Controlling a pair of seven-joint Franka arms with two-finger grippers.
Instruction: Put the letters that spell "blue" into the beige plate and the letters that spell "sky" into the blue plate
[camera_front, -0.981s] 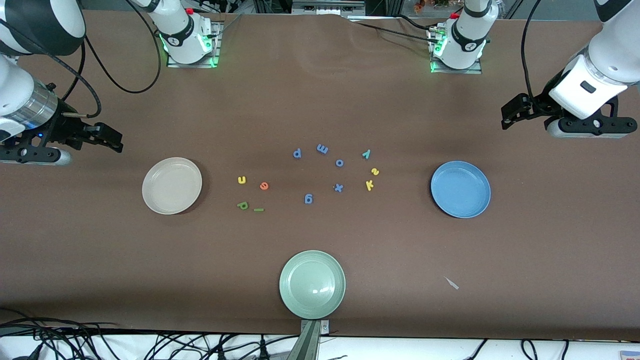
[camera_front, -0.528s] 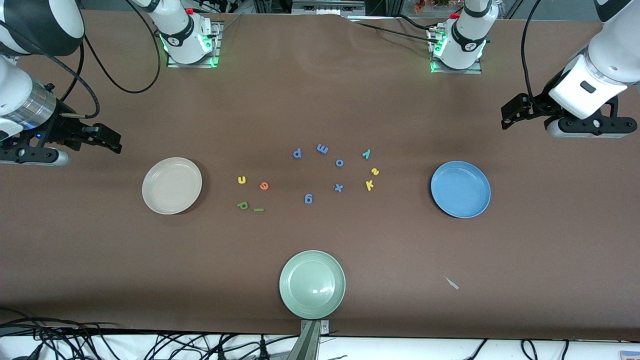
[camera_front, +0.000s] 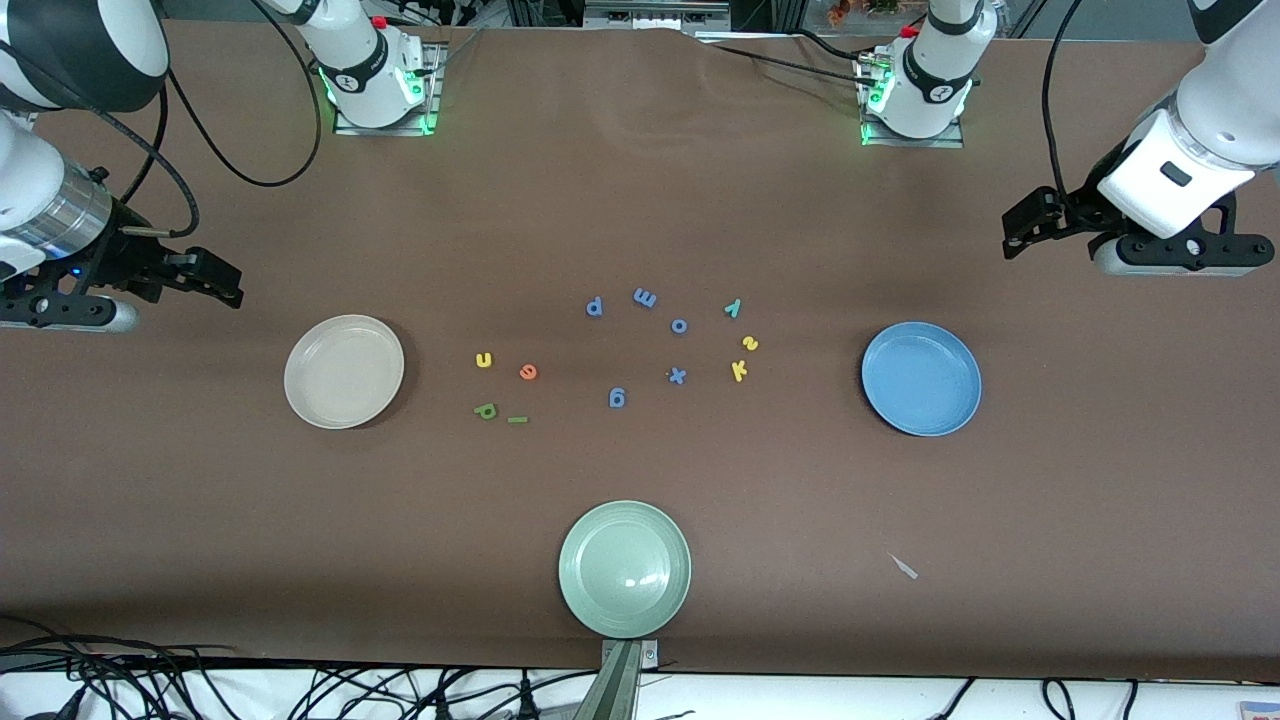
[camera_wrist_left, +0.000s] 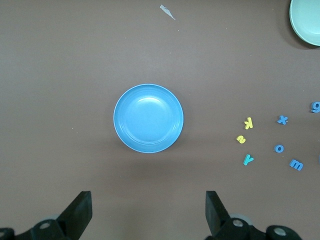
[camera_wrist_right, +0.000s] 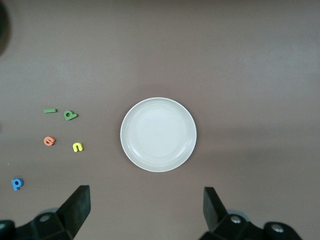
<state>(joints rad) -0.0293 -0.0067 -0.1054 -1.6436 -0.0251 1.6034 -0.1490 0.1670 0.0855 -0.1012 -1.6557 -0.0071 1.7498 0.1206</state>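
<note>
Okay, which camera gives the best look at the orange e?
The right wrist view: the orange e shows largest there, beside the yellow u. The front view shows it smaller, among all the letters. The left wrist view misses it.

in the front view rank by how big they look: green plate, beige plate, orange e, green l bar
1. green plate, though it lies nearest the camera
2. beige plate
3. orange e and green l bar: both tiny, too alike to rank
</note>
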